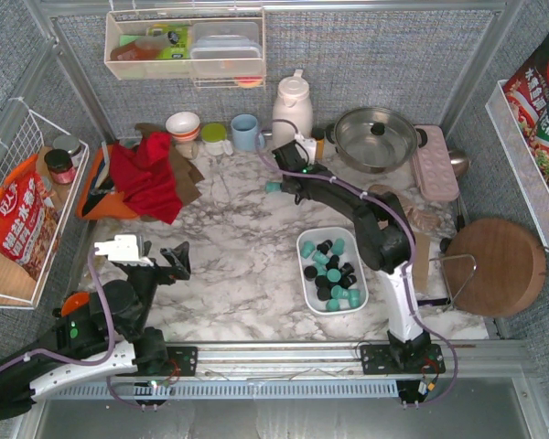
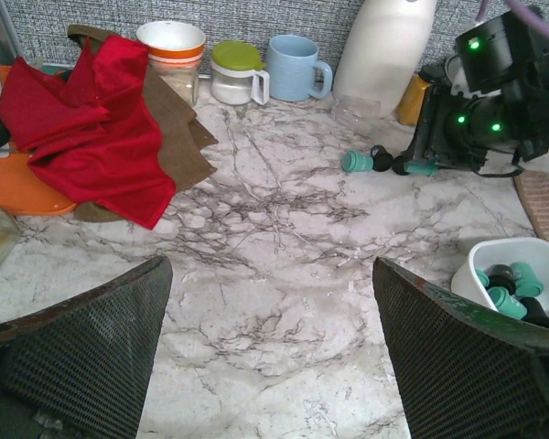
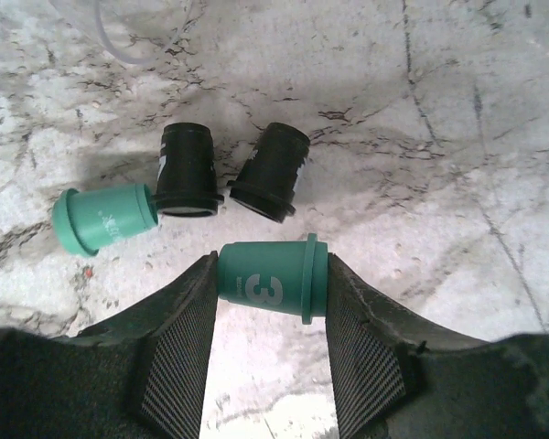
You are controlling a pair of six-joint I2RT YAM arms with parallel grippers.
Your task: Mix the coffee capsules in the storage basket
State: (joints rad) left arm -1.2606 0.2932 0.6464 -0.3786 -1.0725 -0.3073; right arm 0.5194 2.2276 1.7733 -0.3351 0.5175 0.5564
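Teal capsule (image 3: 273, 277) | seemingly pinched, right end effector (image 3: 271, 271) | storage basket (image 2: 478, 267) cropped

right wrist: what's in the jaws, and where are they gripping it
A teal capsule, clamped end to end: one jaw on its base, the other on its flanged rim.
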